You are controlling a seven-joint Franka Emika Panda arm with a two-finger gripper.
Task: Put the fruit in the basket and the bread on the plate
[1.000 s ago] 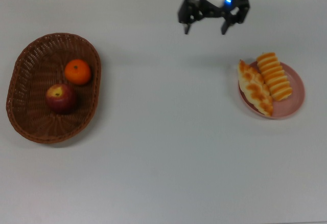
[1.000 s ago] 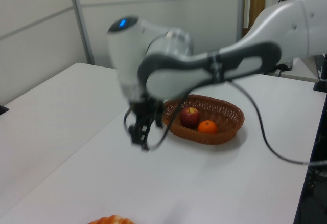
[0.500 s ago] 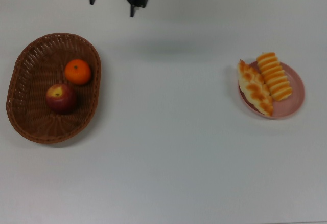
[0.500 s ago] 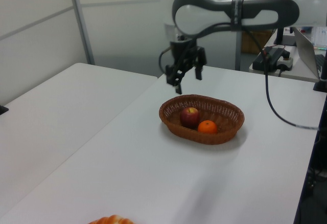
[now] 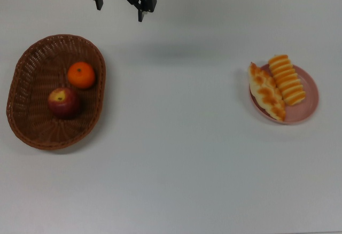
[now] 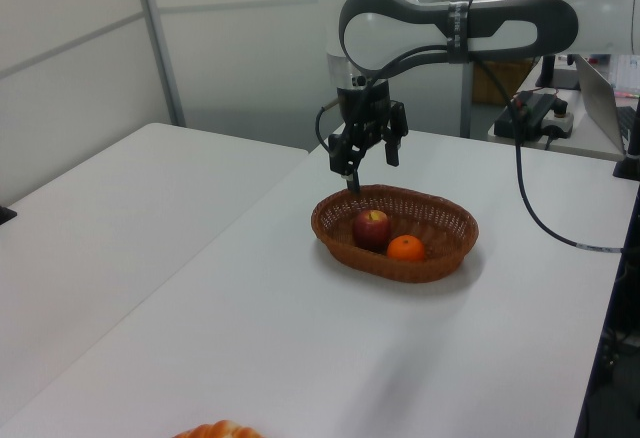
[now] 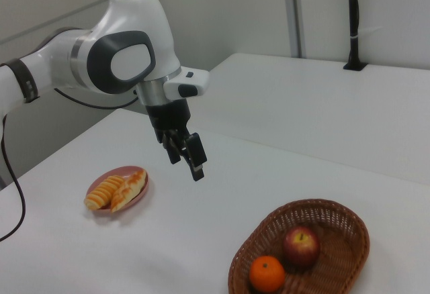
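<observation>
Both fruits lie in the wicker basket [image 5: 32, 132] [image 6: 440, 208] [image 7: 339, 208] at the top view's left: the red apple [image 5: 63, 102] [image 6: 371, 228] [image 7: 300, 246] and the orange mandarin [image 5: 81, 75] [image 6: 405, 248] [image 7: 267, 273]. At the top view's right the pink plate [image 5: 311, 104] [image 7: 106, 174] carries the ribbed loaf [image 5: 287, 79] [image 7: 103, 192] and the braided loaf [image 5: 266, 92] [image 7: 132, 187]. My gripper [image 5: 119, 8] [image 6: 370, 165] [image 7: 185, 160] hangs open and empty above the table just beyond the basket's far rim, near the top view's upper edge.
A white table [image 5: 176, 154] spreads between basket and plate. A second white table [image 6: 110, 208] adjoins it at the left view's left. A black cable [image 6: 540, 228] trails from the arm over the table's far side. One loaf's edge [image 6: 215, 430] shows at the left view's bottom.
The arm swung from above the plate's side to the basket's side in the top view. Over the last half second the gripper dropped slightly toward the basket's far rim.
</observation>
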